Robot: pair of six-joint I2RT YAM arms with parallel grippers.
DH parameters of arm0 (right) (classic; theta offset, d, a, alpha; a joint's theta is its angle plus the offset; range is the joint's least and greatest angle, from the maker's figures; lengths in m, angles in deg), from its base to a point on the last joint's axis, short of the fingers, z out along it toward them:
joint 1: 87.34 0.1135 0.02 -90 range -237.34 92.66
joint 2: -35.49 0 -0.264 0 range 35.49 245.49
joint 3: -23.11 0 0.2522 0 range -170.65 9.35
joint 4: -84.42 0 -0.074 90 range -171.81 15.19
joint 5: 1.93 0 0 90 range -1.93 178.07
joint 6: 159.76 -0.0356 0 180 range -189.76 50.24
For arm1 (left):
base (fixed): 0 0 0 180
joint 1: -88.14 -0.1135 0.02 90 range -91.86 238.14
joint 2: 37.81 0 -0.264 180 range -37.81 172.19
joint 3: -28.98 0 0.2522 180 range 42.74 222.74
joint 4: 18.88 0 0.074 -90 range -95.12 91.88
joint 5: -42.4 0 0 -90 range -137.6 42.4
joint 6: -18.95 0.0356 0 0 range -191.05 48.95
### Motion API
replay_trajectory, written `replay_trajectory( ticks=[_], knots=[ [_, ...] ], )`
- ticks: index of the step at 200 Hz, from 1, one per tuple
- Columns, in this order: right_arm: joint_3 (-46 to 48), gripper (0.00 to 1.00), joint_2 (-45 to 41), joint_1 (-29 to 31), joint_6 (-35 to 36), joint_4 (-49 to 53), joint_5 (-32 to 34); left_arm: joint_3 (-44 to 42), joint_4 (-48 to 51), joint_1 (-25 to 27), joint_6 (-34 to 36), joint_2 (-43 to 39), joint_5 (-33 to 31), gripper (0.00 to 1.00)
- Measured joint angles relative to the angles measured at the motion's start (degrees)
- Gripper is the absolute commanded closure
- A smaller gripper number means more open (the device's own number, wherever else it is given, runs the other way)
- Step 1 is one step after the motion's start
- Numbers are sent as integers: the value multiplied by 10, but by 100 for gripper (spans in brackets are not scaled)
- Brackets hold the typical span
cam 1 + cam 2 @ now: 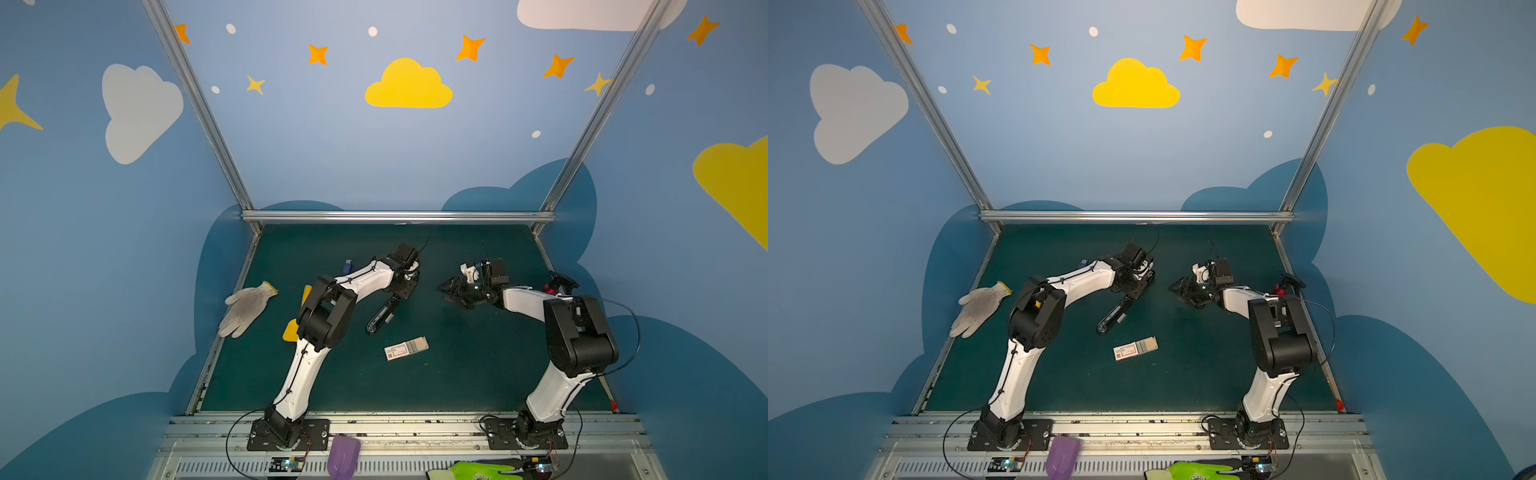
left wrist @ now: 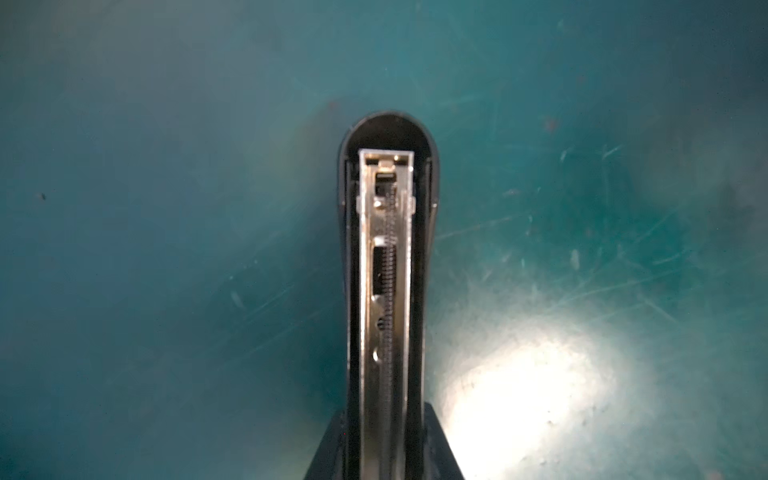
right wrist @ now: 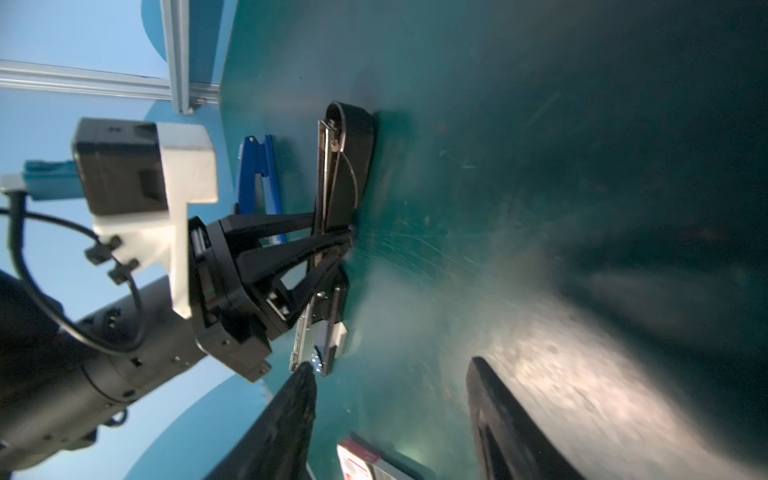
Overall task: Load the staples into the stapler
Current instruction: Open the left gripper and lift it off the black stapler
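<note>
The black stapler point(image 1: 379, 318) lies opened out flat on the green mat in both top views. Its metal channel and spring point(image 2: 386, 249) face up in the left wrist view. My left gripper point(image 1: 401, 291) points down onto its far end and is shut on it, one dark finger point(image 2: 440, 449) on each side. The staples point(image 1: 417, 345) show as grey rows in a half-open white box point(image 1: 399, 351) with a red mark, nearer the front. My right gripper point(image 1: 442, 287) hangs open and empty, right of the stapler. The box corner point(image 3: 361, 461) shows between its fingers point(image 3: 286, 428).
A white work glove point(image 1: 247, 309) lies at the mat's left edge, a yellow item point(image 1: 292, 330) under my left arm. A blue tool point(image 1: 348, 266) sits behind that arm, a red-and-black one point(image 1: 557, 284) at the right edge. A purple scoop point(image 1: 343, 457) and green glove point(image 1: 478, 471) lie off the mat in front.
</note>
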Motion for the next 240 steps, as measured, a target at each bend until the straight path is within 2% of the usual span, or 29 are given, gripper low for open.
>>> replay_trajectory(
  ticks=[26,74,104,138,162,211,240],
  knots=[
    [-4,42,1,0,-11,-22,-14,0,-5,-1,0,0,-7,81],
    [2,43,-7,0,-11,-26,-23,18,1,-2,9,2,-51,80],
    [22,43,-38,0,-7,-20,-23,74,11,-11,19,29,-69,61],
    [44,44,-73,0,2,-10,-23,81,20,-22,14,31,-76,58],
    [57,44,-97,2,12,6,-23,25,19,-23,-7,-4,-75,58],
    [65,45,-149,16,55,68,-20,-147,30,-7,-78,-202,-37,58],
    [65,46,-171,39,84,107,-10,-213,29,4,-110,-257,-23,58]
  ],
)
